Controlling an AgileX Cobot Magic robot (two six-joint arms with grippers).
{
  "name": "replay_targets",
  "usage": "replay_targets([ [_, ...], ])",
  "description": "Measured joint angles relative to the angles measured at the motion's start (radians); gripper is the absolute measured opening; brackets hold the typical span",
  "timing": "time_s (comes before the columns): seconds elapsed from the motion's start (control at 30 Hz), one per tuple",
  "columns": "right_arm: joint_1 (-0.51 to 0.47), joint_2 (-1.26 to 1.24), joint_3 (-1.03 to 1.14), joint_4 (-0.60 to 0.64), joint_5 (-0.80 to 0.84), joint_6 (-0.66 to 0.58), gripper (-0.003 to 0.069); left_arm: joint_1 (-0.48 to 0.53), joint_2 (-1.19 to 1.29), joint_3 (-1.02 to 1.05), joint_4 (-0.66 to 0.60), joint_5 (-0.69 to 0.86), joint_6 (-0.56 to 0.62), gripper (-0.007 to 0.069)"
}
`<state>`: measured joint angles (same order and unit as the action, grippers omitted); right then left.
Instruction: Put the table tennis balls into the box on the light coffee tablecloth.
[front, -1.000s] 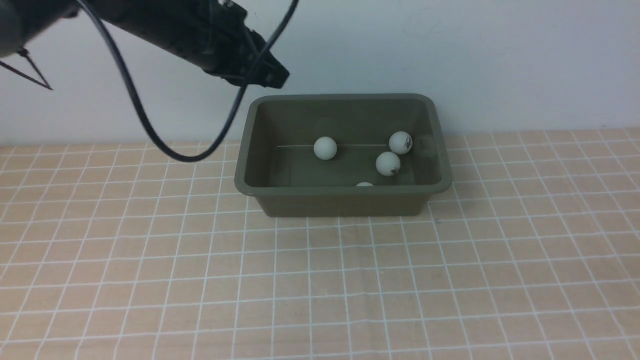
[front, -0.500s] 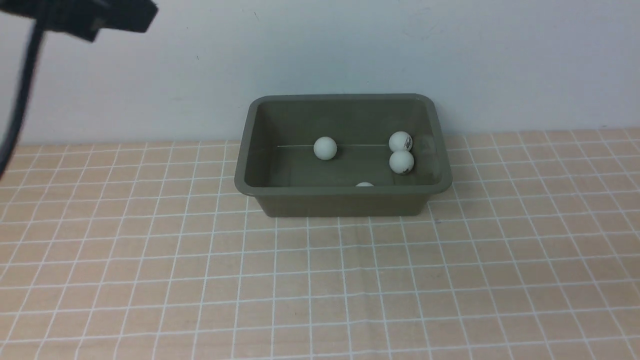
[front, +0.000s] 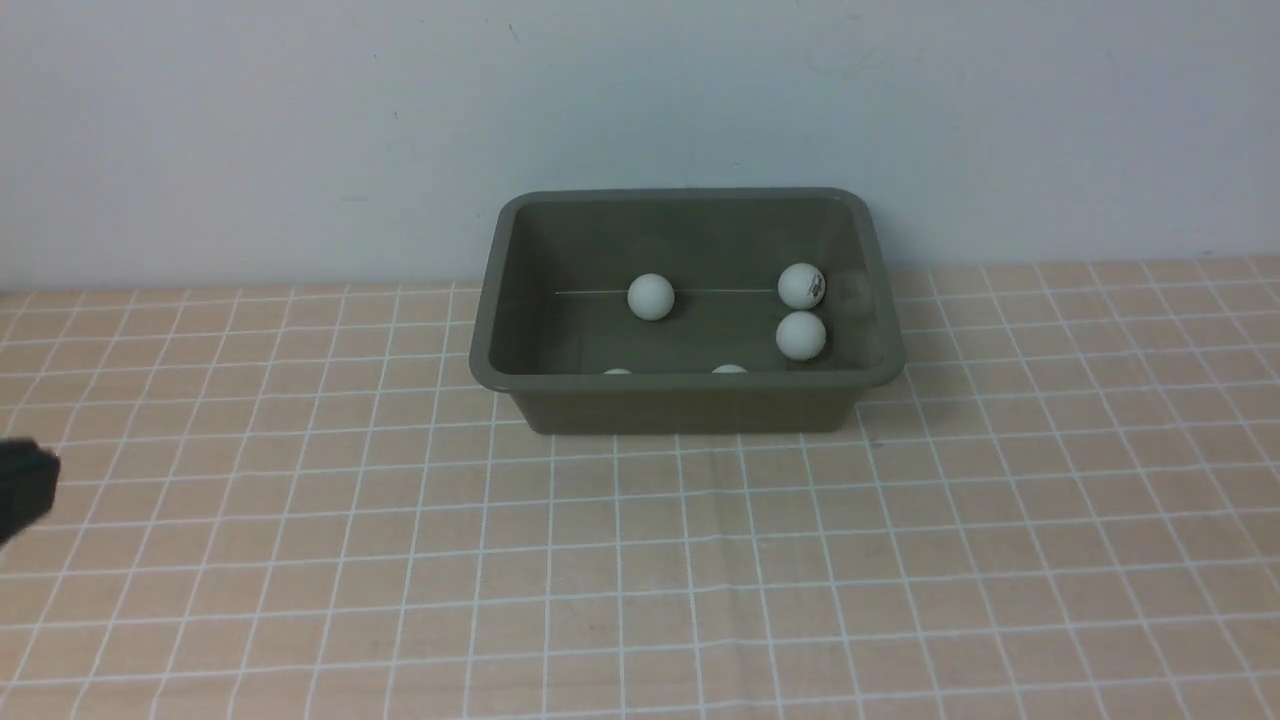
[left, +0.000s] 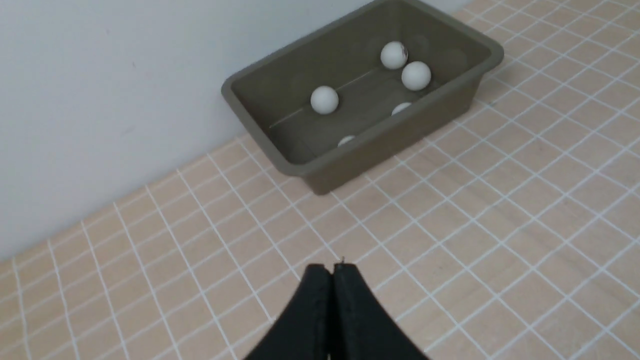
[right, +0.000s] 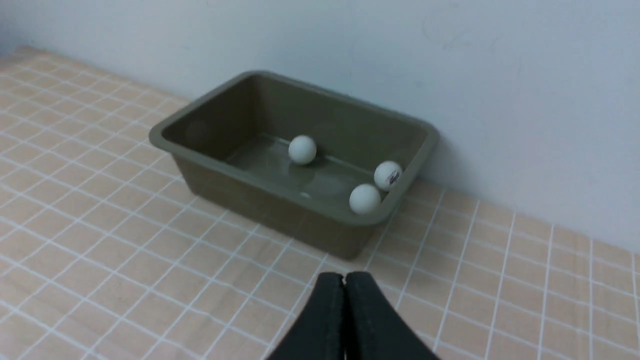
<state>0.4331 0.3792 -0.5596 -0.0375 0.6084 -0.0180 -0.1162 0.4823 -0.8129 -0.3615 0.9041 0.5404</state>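
**All the balls look home**

Five table tennis balls (left: 324, 99) sit in the box (front: 686, 405) on the light coffee tablecloth (front: 640, 560) (two barely peek over the rim). Both the left end effector (left: 332, 270) and right end effector (right: 344, 278) are pinched closed, empty. Probably nothing left to do.

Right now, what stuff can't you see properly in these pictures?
- Two table tennis balls by the box's near wall: front view shows only their tops above the rim.
- Print on one ball: too small to read.
- Left gripper: front view shows only a dark piece at the edge.
- Right gripper: outside the front view.
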Motion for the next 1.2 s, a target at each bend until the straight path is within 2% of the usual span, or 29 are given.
replay_targets([
  [0.37,0.000,-0.020,0.105,-0.028,-0.031,0.023,-0.0018,0.000,-0.061,0.189,-0.034,-0.067,-0.031,-0.0069],
  [0.6,0.000,-0.020,0.105,-0.060,-0.032,0.024,-0.0018,0.000,-0.121,0.328,-0.098,-0.180,-0.012,-0.0069],
  [1.2,0.000,-0.020,0.105,-0.078,-0.031,0.023,-0.0018,0.000,-0.142,0.354,-0.135,-0.207,-0.007,-0.0069],
])
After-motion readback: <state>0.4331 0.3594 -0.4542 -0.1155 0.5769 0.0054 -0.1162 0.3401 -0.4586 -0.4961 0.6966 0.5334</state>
